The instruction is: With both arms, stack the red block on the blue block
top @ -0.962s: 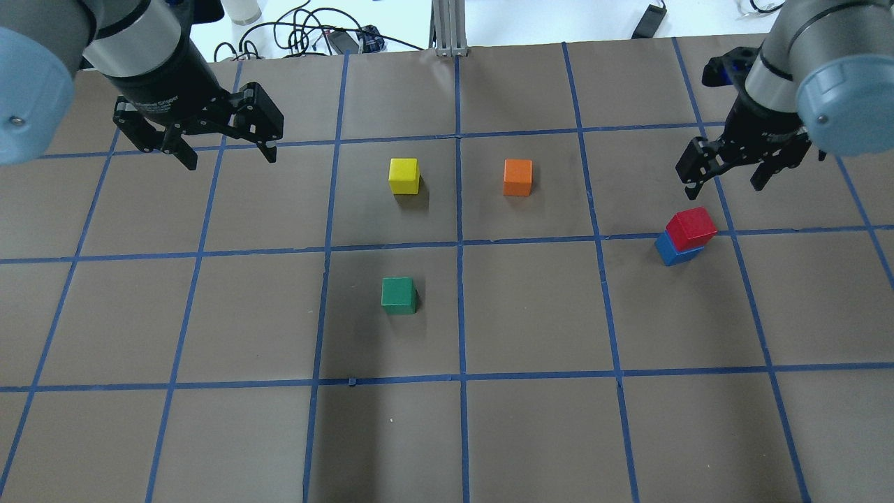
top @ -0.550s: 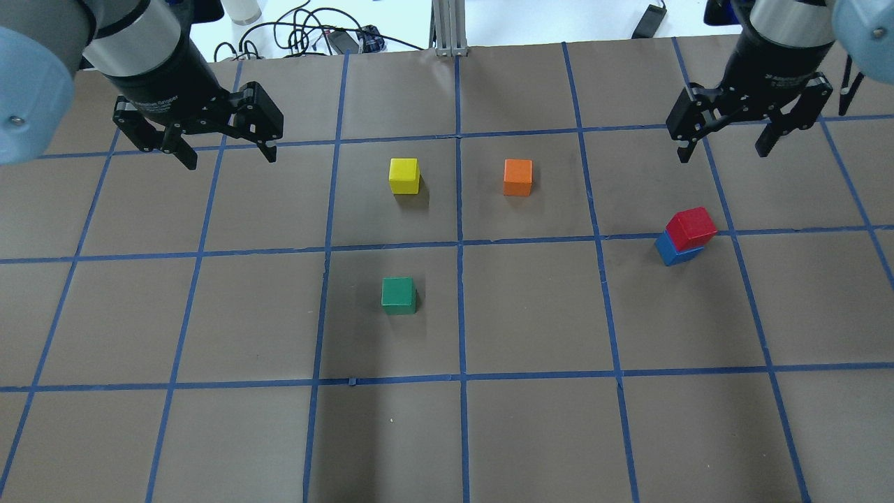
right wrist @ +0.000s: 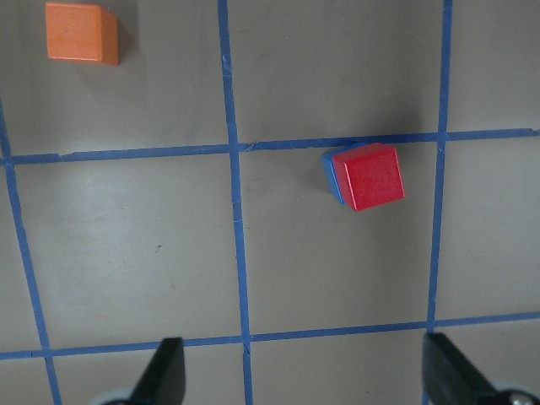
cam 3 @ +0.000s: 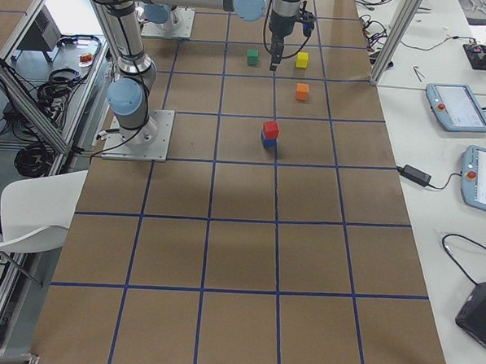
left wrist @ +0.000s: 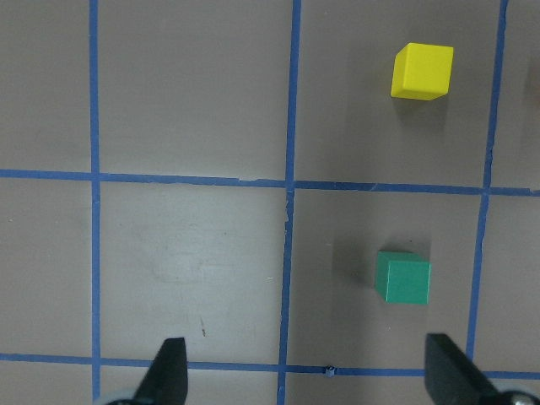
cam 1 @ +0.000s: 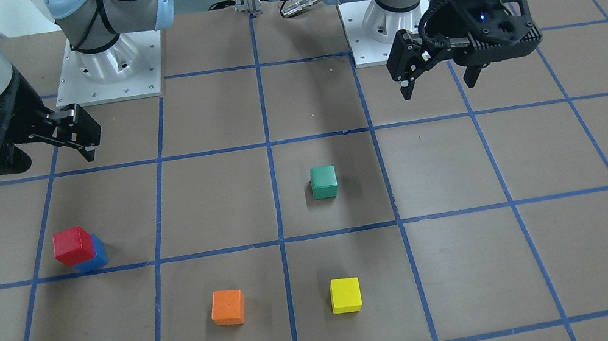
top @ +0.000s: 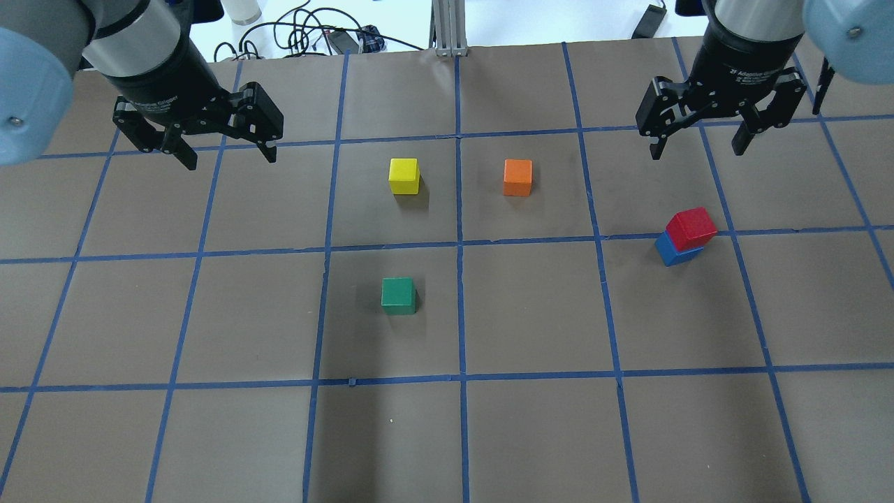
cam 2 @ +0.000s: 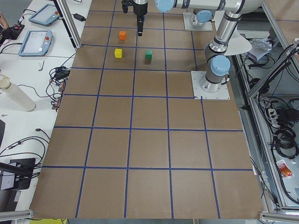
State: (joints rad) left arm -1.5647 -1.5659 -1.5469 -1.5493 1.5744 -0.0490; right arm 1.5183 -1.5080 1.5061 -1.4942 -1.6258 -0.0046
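Observation:
The red block (top: 691,227) sits on top of the blue block (top: 674,250) at the right of the table, turned slightly askew on it. The stack also shows in the front view, red block (cam 1: 72,245) on blue block (cam 1: 96,256), and in the right wrist view, red block (right wrist: 369,175) over blue block (right wrist: 332,175). My right gripper (top: 697,152) is open and empty, raised beyond the stack and apart from it. My left gripper (top: 230,159) is open and empty over the table's far left.
A yellow block (top: 404,175), an orange block (top: 517,177) and a green block (top: 398,294) stand apart in the table's middle. Cables (top: 328,35) lie beyond the far edge. Blue tape lines grid the brown tabletop.
My right gripper has moved away from the stack toward the far edge and a little left, still open. The stack and the left arm have not moved.

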